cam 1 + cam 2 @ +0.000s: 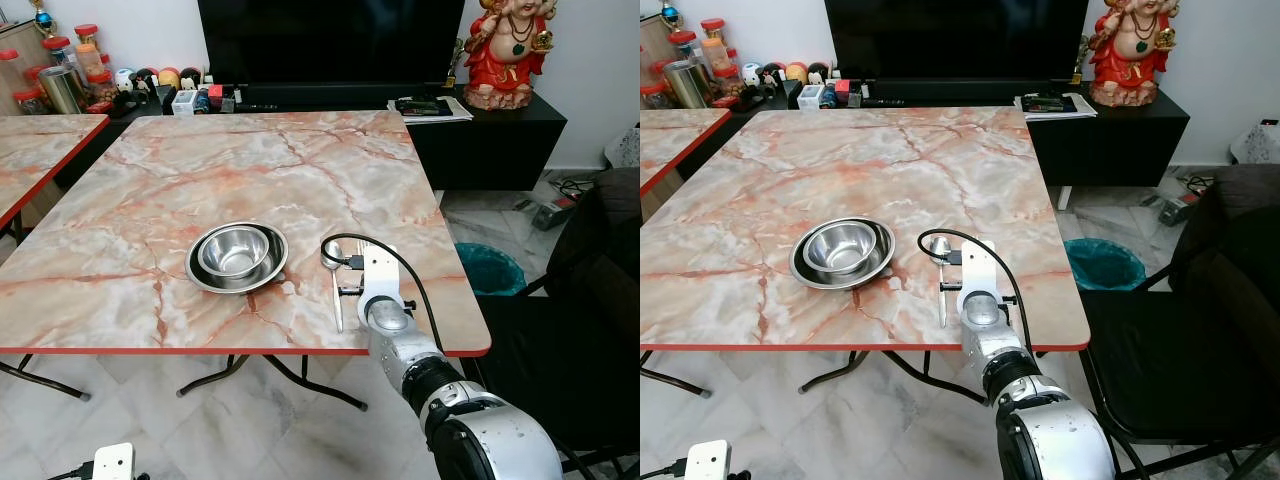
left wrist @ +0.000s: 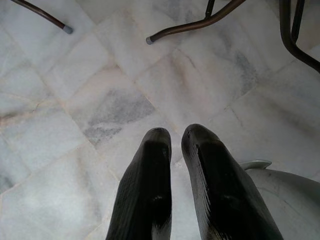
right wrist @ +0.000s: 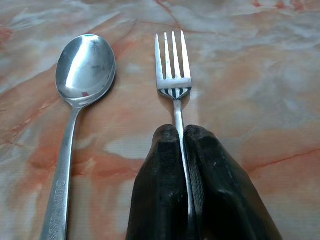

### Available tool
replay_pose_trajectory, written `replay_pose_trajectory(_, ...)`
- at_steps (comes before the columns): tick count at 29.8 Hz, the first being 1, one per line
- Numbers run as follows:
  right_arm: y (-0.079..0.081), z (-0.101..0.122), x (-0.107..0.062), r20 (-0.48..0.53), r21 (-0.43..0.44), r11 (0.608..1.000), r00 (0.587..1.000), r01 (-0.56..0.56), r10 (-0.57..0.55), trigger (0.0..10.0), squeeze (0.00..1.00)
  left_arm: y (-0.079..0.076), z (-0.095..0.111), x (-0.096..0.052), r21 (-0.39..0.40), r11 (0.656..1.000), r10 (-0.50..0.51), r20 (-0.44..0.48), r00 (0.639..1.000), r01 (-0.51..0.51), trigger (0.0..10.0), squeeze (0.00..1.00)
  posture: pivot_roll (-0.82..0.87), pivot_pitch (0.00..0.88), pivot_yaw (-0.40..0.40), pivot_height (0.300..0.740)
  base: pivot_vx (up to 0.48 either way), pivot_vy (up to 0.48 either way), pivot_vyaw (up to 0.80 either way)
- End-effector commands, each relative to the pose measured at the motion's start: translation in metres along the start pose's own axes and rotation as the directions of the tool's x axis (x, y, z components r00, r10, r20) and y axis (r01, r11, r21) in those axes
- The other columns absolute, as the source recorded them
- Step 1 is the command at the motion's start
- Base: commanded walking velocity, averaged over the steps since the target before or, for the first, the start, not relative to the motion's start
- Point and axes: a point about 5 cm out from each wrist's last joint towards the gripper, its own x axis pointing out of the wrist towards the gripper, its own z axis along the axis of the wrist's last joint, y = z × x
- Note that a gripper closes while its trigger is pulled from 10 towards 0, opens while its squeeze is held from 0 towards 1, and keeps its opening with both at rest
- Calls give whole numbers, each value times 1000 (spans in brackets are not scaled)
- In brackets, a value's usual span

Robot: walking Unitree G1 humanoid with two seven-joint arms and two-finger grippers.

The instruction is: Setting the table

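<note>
While our right arm is reaching out over the near right part of the marble-patterned bench (image 1: 150,200), our right gripper (image 3: 181,131) is clamping its two black fingers (image 3: 157,185) tightly around the handle of a steel fork (image 3: 173,72). The fork is lying flat on the bench with its tines pointing away from us, and the fingers are pinching the handle just behind the neck. Just beside the fork, on its left, a steel spoon (image 3: 84,70) is lying parallel to it, bowl facing up and apart from the fork. From our head camera the spoon (image 1: 940,270) is showing to the right of a steel bowl (image 1: 238,250), which is sitting inside a wider steel plate (image 1: 200,275) near the middle of the bench's front half. The spoon and the plate are near each other but not touching.

Our left arm is hanging idle below the bench, and our left gripper (image 2: 176,142) is pointing down at the white marble floor (image 2: 60,100) with its fingers nearly together, holding nothing, a narrow gap showing between the tips. Beyond the bench we are seeing a dark television (image 1: 330,40), a black cabinet (image 1: 500,130) carrying a red and gold statue (image 1: 505,50), and a teal bin (image 1: 490,268) on the floor to the right.
</note>
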Motion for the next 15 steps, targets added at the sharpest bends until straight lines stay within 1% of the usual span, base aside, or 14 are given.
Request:
replay_pose_trajectory(1, 2, 5, 0, 3, 7, 1000, 1000, -7, 7, 10000, 714, -2, 0, 1, 3, 1000, -11, -8, 1000, 11, 10000, 0, 153, 0, 37, 714, 0, 0, 0)
replay_pose_trajectory(3, 3, 5, 0, 4, 9, 1000, 1000, -7, 7, 10000, 863, -2, 1, 1, 5, 1000, -11, -8, 1000, 12, 10000, 0, 151, 0, 38, 714, 0, 0, 0)
replay_pose_trajectory(15, 2, 8, 1, 13, 15, 1000, 1000, -9, 9, 10000, 863, -5, 4, 3, 6, 1000, -17, -2, 1000, 17, 10000, 0, 150, 0, 37, 714, 0, 0, 0)
